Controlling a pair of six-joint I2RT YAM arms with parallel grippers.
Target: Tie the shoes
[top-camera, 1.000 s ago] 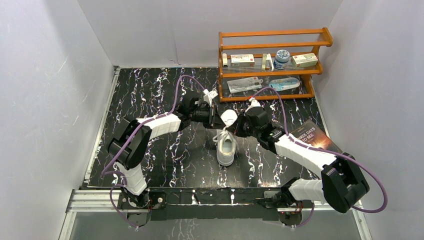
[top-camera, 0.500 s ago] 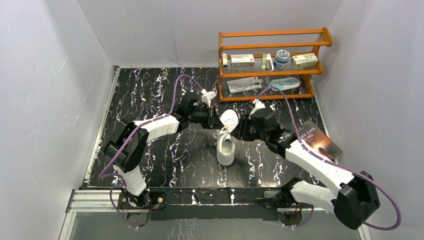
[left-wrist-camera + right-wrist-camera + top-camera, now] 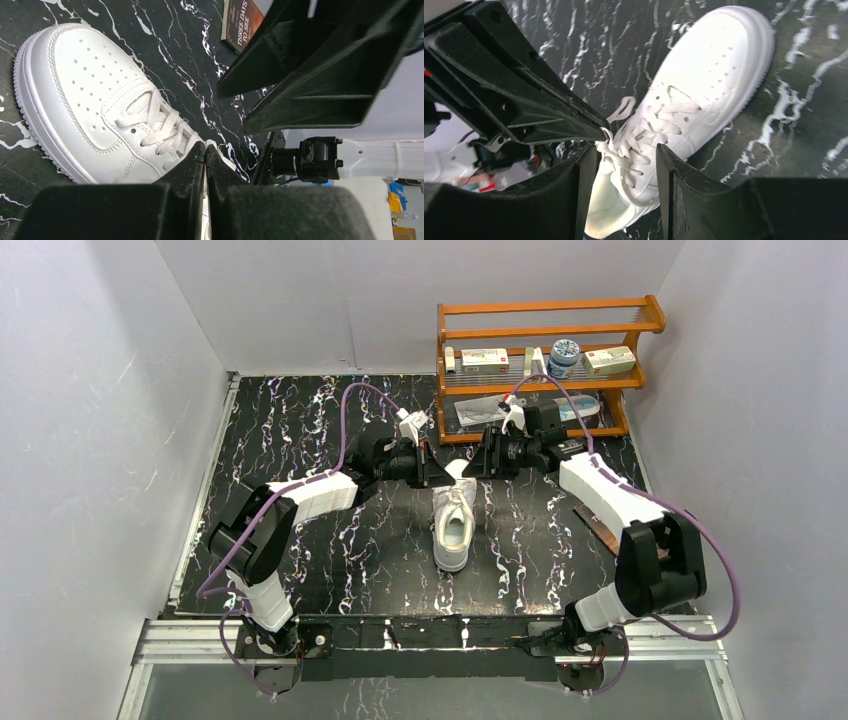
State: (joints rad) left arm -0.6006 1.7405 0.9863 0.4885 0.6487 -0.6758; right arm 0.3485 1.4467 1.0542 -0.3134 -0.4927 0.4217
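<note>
Left wrist view: left end effector (image 3: pixel 205 146) clamped shut on a lace (image 3: pixel 608 137), sneaker (image 3: pixel 85 85) just beneath; right end effector (image 3: pixel 626 149) open above the same sneaker.

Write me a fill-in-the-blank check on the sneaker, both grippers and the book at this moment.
1. The left gripper is ___ on a lace of the white sneaker.
2. The right gripper hangs over the laces with its jaws ___.
3. The number of shoes on the table is ___.
4. By the robot's own sides, the book lies to the ___ of the sneaker.

Missing words: shut; open; one; right.
</note>
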